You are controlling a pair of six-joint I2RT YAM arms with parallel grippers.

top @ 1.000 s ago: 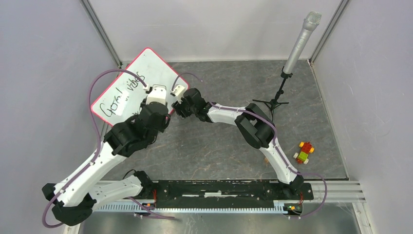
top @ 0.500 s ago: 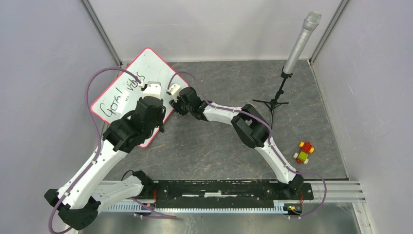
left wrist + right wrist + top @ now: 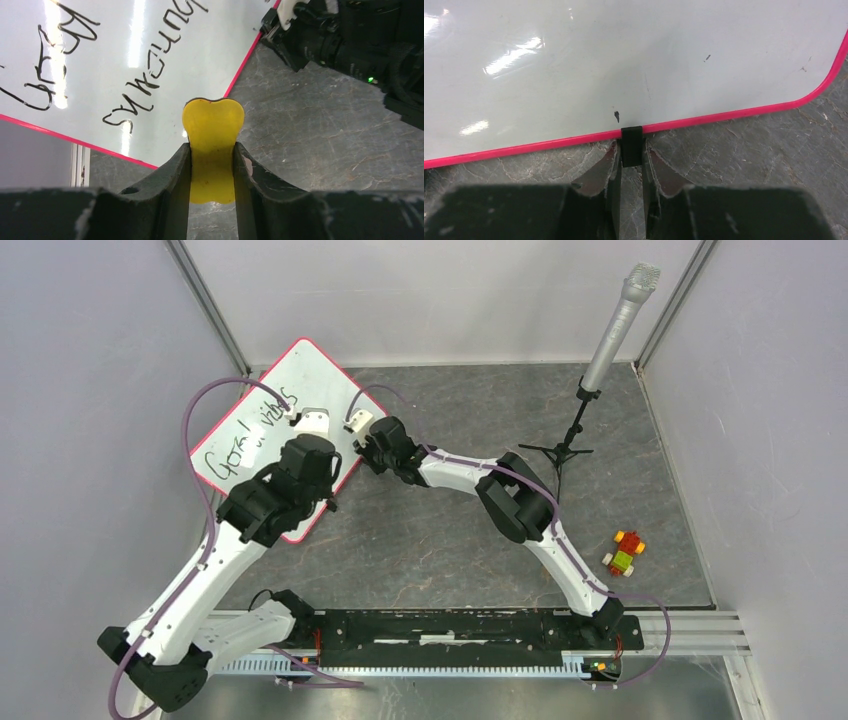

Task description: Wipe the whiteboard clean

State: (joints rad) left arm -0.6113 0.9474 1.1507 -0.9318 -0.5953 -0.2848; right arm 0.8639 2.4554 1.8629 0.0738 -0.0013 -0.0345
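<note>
**A:** Where did the board lie?

**B:** The large flat white whiteboard with the thin pink rim (image 3: pixel 300 375) lay at the far left of the grey stone-patterned table (image 3: pixel 450 540), turned at an angle. Dark handwriting (image 3: pixel 245 435) ran across its left part.

**A:** And the arm on the left?

**B:** The left gripper (image 3: pixel 212 150) hung over the right part of the whiteboard. Its fingers were drawn narrow on a flat yellow piece with a rounded end (image 3: pixel 213 117). The end stuck out past the fingertips, over the pink edge. It did not touch the surface.

**A:** What about the other one?

**B:** Just to the right, the right gripper (image 3: pixel 630 150) stood at the whiteboard's right edge. Its jaws were almost closed and pinched a small black clip (image 3: pixel 631 136) on the rim from both sides. The surface beyond the clip was white with a few tiny dark specks.

**A:** Anything further right?

**B:** A silver microphone on a black tripod stand (image 3: pixel 600 350) stood at the far right. Nearer on that side lay a small toy of red, yellow and green blocks (image 3: pixel 625 552), close beside the right arm.
</note>
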